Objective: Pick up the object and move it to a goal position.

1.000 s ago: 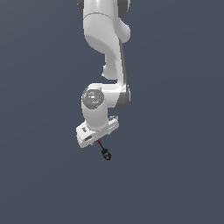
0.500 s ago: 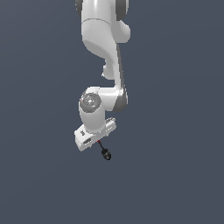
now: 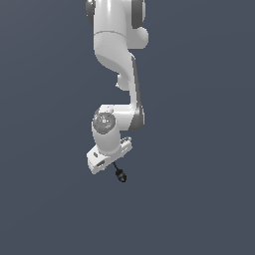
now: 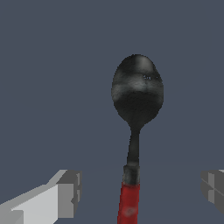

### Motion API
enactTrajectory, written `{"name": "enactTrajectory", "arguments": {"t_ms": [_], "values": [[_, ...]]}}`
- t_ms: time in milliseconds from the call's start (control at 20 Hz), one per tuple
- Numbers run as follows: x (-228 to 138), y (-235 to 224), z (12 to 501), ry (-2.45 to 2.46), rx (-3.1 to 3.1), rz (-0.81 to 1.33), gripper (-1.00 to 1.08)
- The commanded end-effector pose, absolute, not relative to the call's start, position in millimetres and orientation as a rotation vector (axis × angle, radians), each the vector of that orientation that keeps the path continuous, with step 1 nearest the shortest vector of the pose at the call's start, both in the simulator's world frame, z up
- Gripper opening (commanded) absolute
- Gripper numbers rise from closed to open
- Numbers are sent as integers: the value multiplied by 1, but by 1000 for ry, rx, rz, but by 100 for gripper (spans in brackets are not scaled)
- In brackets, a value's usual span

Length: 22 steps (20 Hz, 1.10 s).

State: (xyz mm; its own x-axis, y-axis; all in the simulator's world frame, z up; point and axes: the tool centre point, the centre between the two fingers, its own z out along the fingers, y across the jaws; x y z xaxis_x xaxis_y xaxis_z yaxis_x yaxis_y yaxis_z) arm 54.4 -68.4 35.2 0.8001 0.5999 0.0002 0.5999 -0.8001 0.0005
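I see the spoon (image 4: 136, 131) lying on the surface below my open gripper (image 3: 113, 163), its black bowl pointing away from the wrist and its red handle running back between the jaws. In the wrist view both fingertips (image 4: 70, 192) stand well apart from the handle, so the jaws do not clamp it. I judge it light, stiff and thin, likely to pivot; the handle is the place to hold
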Motion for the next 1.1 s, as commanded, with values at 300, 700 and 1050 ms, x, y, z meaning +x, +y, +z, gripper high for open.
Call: {"name": "enactTrajectory", "arguments": {"t_ms": [300, 700, 1050], "values": [[55, -69, 10, 996, 2979, 0, 100], [55, -69, 10, 996, 2979, 0, -100], [54, -69, 12, 997, 2980, 0, -100]]}}
